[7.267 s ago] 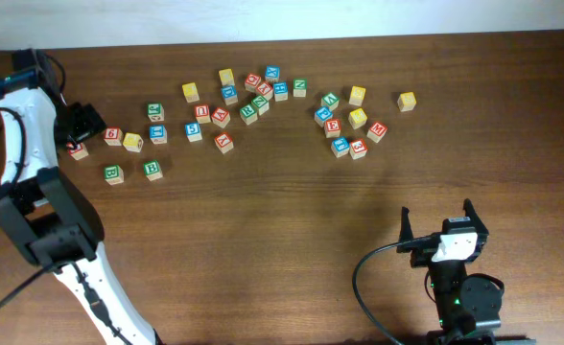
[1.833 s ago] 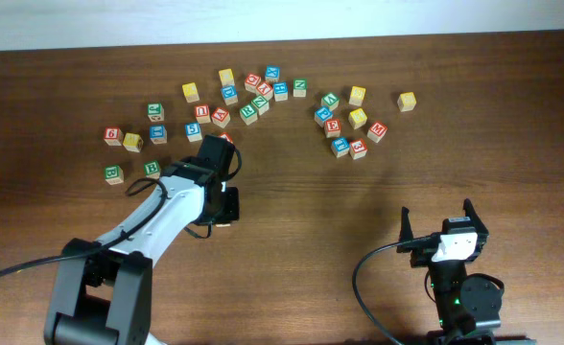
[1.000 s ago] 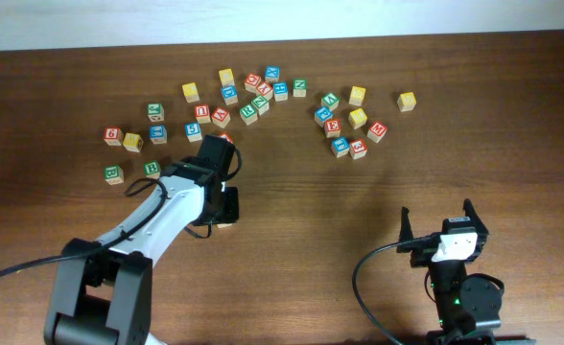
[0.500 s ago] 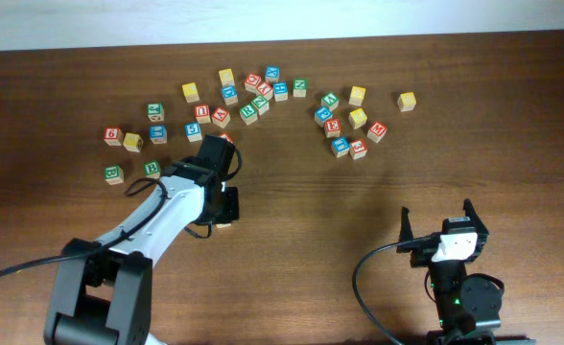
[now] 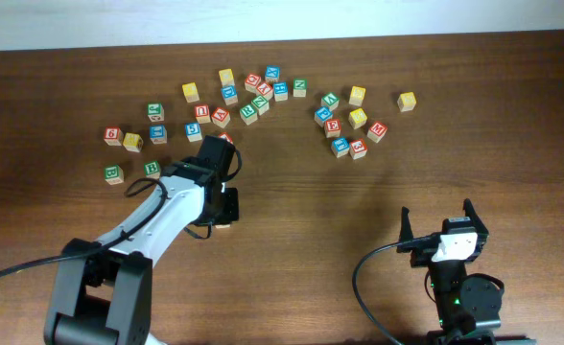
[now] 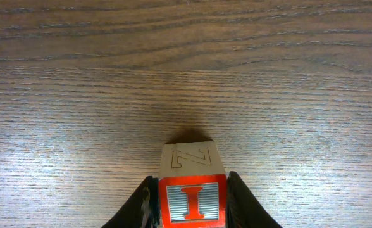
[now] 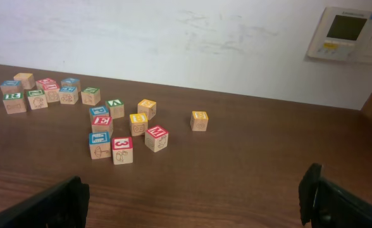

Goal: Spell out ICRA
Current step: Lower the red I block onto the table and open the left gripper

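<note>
Left gripper [image 6: 191, 183], fingers clamped on red-faced I cube [image 6: 192, 201], low over bare wooden table [image 5: 311, 220], near-side of scattered letter cubes [image 5: 248, 112]; right gripper [image 5: 438, 220], fingers wide apart, holding nothing.

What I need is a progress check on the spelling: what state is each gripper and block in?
left gripper, shut on the I cube, fingers against both its sides.
I cube, gripped, red I face toward the wrist camera, apart from the other cubes.
right gripper, open, holding nothing.
other letter cubes, loose in scattered clusters, none gripped.
</note>
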Action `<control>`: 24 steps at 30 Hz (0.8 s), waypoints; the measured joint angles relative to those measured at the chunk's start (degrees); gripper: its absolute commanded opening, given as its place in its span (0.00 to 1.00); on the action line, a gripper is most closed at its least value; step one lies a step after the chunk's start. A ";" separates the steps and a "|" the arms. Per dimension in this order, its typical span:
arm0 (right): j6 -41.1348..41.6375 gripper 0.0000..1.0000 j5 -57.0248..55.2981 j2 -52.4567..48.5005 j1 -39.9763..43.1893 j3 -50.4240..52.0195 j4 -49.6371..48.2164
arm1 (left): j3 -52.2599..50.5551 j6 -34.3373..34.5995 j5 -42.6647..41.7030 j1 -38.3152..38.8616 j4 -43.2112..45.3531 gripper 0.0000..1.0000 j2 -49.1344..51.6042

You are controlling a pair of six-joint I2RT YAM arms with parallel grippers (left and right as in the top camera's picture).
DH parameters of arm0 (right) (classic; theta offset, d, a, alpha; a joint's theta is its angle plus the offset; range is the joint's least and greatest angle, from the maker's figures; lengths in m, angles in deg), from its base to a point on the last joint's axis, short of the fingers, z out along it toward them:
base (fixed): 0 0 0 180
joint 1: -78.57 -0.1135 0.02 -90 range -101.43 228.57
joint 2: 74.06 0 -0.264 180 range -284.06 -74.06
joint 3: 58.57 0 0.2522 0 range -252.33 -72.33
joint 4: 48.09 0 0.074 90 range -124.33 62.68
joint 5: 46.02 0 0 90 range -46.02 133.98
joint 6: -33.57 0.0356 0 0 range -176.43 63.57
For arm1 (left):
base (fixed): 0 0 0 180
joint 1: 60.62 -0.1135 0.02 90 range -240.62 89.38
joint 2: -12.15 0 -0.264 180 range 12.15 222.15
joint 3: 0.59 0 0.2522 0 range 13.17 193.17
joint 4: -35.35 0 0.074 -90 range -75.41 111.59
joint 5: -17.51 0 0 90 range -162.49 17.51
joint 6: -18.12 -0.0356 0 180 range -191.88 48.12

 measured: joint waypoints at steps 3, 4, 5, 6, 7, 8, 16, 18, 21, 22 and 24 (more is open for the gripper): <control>0.00 0.98 0.02 0.00 0.00 0.00 0.02 | 0.00 -0.02 0.02 0.00 -0.02 0.25 0.00; 0.00 0.98 0.00 0.00 0.00 0.00 0.02 | 0.00 -0.24 0.04 0.00 -0.02 0.25 0.00; 0.00 0.98 0.00 0.00 0.00 0.00 0.00 | 0.00 -0.52 0.04 0.00 -0.02 0.24 0.00; 0.00 0.98 0.00 0.00 0.00 0.00 0.02 | 0.00 -0.79 0.04 0.00 -0.02 0.25 0.00; 0.00 0.98 0.02 0.00 0.00 0.00 0.00 | 0.00 -1.20 0.04 0.00 -0.02 0.24 0.00; -0.02 0.99 0.00 0.00 0.00 0.00 0.00 | 0.00 -1.55 0.04 0.00 -0.02 0.24 0.00; -0.02 0.98 0.00 0.00 0.00 0.00 0.02 | 0.00 -2.69 0.07 0.00 -0.02 0.25 0.00; 0.00 0.98 0.02 0.00 0.00 0.00 0.00 | 0.00 -2.69 0.07 0.00 -0.02 0.25 0.00; -0.02 0.98 0.00 0.00 0.00 0.00 0.02 | 0.00 -2.69 0.07 0.00 0.00 0.25 0.00; 0.02 0.98 0.00 0.00 0.00 0.00 0.00 | 0.00 -2.69 0.07 0.00 0.00 0.25 0.00; 0.00 0.98 0.02 0.00 0.00 0.00 0.00 | 0.00 -2.84 0.09 0.00 0.04 0.26 0.00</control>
